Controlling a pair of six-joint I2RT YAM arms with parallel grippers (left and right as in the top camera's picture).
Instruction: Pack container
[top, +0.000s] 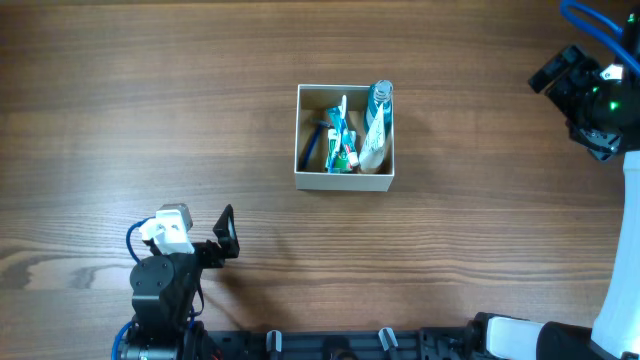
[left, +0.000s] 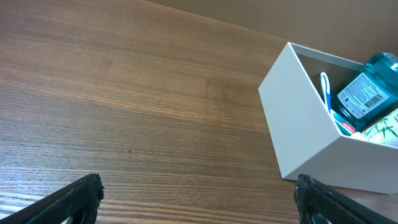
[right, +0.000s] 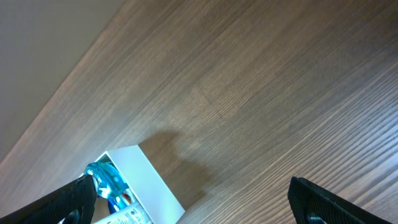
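Packing looks all but done: the white-walled container (top: 345, 181), tan inside and crowded with toiletries (a teal bottle (top: 379, 96) among them), sits ahead and right of the left pincer (left: 198, 199), well off the right pincer (right: 196, 196). Both gape wide, empty. No loose item shows; withdrawal likely remains.

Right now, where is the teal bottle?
In the overhead view, the teal bottle sits inside the container, against its right wall toward the far corner, with the other toiletries just to its left.
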